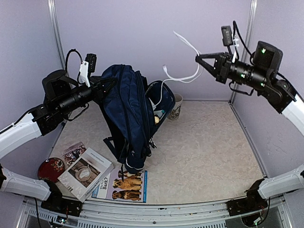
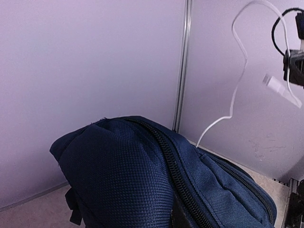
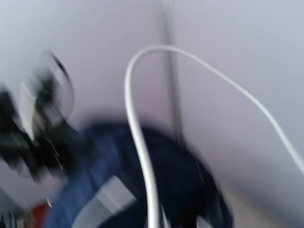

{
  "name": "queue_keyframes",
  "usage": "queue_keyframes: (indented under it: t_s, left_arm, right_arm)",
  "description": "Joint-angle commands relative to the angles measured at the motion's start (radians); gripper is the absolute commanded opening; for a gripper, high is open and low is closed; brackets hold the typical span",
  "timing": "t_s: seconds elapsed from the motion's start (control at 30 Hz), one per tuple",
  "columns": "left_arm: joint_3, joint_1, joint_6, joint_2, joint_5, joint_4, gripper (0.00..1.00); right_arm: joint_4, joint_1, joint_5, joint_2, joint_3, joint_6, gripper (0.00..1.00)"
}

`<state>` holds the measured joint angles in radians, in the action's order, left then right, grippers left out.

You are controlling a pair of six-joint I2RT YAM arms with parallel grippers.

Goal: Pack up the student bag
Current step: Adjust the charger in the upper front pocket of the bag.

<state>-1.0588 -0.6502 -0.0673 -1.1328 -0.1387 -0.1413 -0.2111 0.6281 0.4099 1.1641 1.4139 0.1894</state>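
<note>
The pale speckled desk is filling the lower half of the overhead view. The student bag is standing upright left of centre on it, its pocket gaping open toward the right. The left hand is reaching in from the left edge and pinching the bag's top with its fingers nearly closed, holding the fabric up. The right hand is hovering high in the upper right, clamped fully shut on a white cable that is looping through the air and trailing down into the open pocket. A white book is lying at the lower left, overlapping a dog book beside the bag's foot. A cup is sitting just right of the bag, and a red disc is resting at the far lower left.
</note>
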Motion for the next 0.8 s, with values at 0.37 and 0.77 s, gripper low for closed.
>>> queue_keyframes:
  t_s: [0.37,0.77]
  left_arm:
    - [0.003,0.000,0.021,0.013,0.007,-0.036,0.00]
    - [0.002,0.003,0.024,0.016,0.011,-0.035,0.00]
  right_arm:
    - [-0.071,0.077,0.129,0.477,0.464,-0.096,0.00]
    - [-0.291,0.098,-0.080,0.537,0.280,-0.159,0.00]
